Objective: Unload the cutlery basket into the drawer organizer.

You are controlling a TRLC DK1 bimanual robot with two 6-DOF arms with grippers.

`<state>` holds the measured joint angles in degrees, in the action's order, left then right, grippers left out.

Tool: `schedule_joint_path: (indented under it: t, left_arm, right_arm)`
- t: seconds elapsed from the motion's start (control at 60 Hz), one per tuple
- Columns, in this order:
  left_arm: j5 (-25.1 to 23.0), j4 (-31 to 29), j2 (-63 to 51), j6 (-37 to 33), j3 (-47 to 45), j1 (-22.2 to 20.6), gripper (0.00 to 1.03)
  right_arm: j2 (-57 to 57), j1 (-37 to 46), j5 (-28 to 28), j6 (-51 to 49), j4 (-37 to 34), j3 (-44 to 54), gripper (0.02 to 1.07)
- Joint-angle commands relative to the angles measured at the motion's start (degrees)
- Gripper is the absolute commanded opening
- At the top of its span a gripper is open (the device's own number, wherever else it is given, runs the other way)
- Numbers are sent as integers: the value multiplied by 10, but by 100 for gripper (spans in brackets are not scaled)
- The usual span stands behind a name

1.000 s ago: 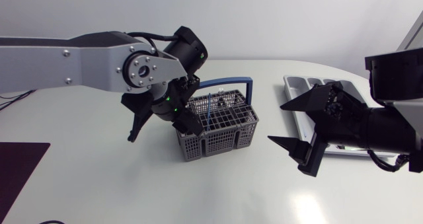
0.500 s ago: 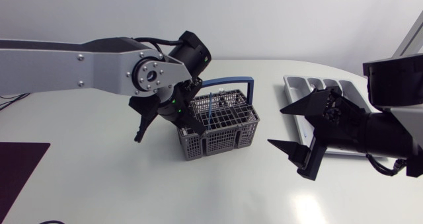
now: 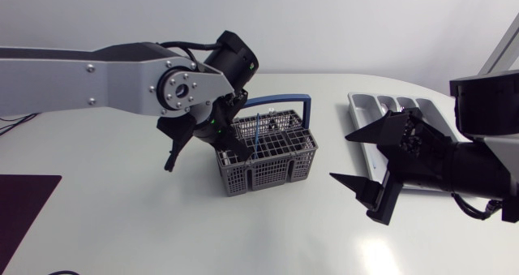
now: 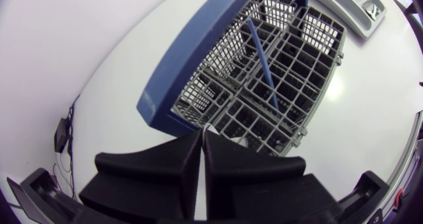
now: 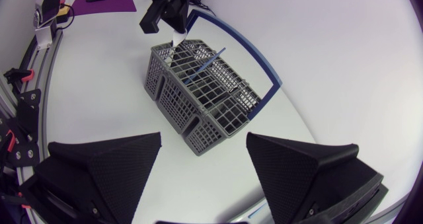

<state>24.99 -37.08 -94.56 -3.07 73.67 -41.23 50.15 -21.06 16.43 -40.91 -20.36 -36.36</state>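
A grey cutlery basket [image 3: 272,163] with a blue handle [image 3: 284,99] stands mid-table. A blue piece of cutlery [image 3: 256,134] leans inside it, also seen from the wrists [image 4: 263,57] [image 5: 203,63]. My left gripper [image 3: 233,150] hangs over the basket's near-left corner [image 4: 218,115]. Its fingers [image 4: 165,168] are pressed together on the top end of a thin white cutlery piece [image 5: 177,36], whose lower part is hidden inside the basket. The grey drawer organizer [image 3: 362,106] lies at the back right. My right gripper [image 3: 340,154] stands open between basket [image 5: 198,98] and organizer, holding nothing.
A dark purple mat [image 3: 23,214] lies at the table's front left. One corner of the organizer [image 4: 353,6] shows beyond the basket in the left wrist view. Bare white tabletop surrounds the basket.
My left gripper has closed over the basket's corner, onto the white piece. The left arm shifted slightly toward the basket. The right arm has hardly moved.
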Motion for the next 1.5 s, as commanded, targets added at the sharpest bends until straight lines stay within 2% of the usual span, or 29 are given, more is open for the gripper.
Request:
schedule_joint_path:
  t: [0.0, 0.417, 0.583, 0.833, 1.217, 1.3, 1.383, 1.483]
  left_arm:
    - [16, 10, 32, -13, -8, -8, 7]
    - [110, 45, 97, -64, -49, -56, 7]
    - [150, 69, 117, -74, -82, -85, 7]
    - [168, 80, 156, -92, -104, -95, 7]
    - [175, 78, 247, -154, -85, -106, 7]
    - [152, 66, 262, -148, -70, -110, 7]
    - [74, 20, 264, -99, -42, -93, 7]
    - [-27, 9, 263, -63, -30, -57, 7]
  right_arm:
    - [-3, -4, -2, 6, 1, 11, 95]
    - [1, -20, -3, 19, 7, 7, 95]
    - [7, -49, -30, 36, 28, 10, 95]
    - [26, -70, -42, 46, 47, 6, 95]
    - [43, -91, -49, 56, 60, -5, 95]
    - [43, -106, -50, 67, 62, -6, 95]
    - [43, -136, -68, 79, 72, -8, 95]
    - [50, -179, -101, 101, 87, -18, 95]
